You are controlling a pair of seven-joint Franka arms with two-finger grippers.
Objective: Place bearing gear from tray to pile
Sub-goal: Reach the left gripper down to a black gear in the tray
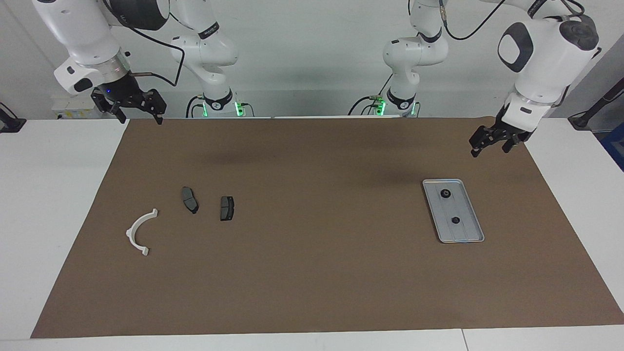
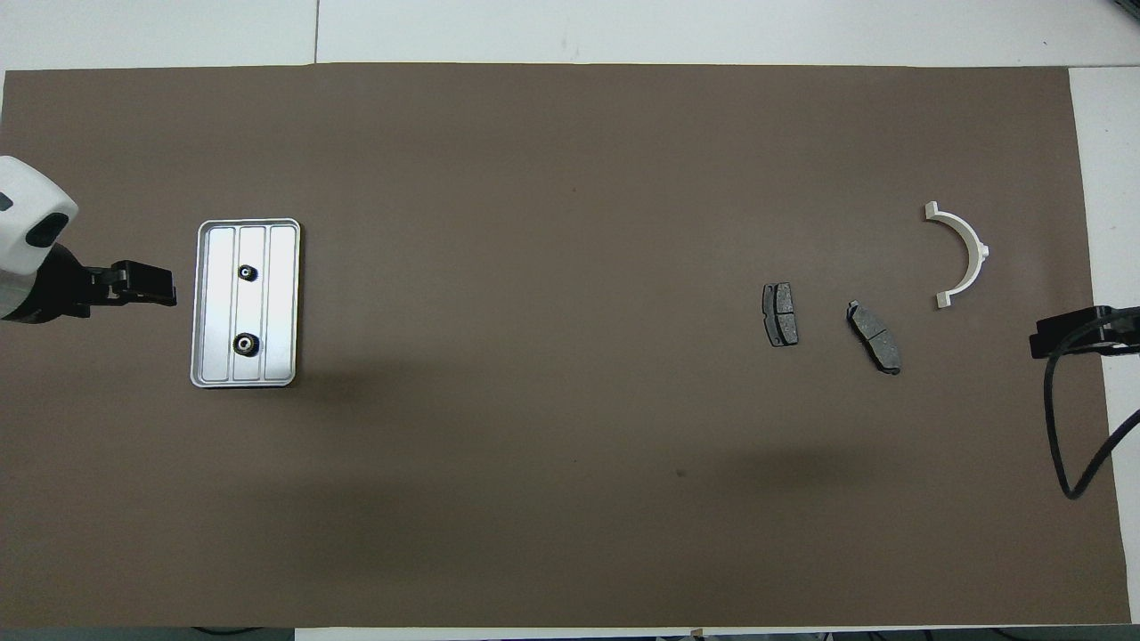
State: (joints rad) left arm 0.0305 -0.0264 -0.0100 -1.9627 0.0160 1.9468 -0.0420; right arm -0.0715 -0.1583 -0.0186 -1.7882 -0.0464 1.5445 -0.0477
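Note:
The silver tray (image 1: 469, 230) lies on the brown mat toward the left arm's end, and shows in the overhead view (image 2: 281, 303) too. Two small dark bearing gears (image 1: 445, 193) (image 1: 456, 220) sit in it, also seen from overhead (image 2: 248, 271) (image 2: 245, 344). The pile lies toward the right arm's end: a white half-ring bracket (image 1: 130, 233) (image 2: 973, 245) and two dark brake pads (image 1: 189, 200) (image 1: 226, 208) (image 2: 780, 314) (image 2: 875, 336). My left gripper (image 1: 491, 145) (image 2: 147, 283) hangs open and empty above the mat beside the tray. My right gripper (image 1: 139, 114) (image 2: 1060, 334) hangs open and empty over the mat's edge.
The brown mat (image 1: 312, 273) covers most of the white table (image 1: 53, 195). A black cable (image 2: 1069, 418) loops down from the right arm near the mat's edge.

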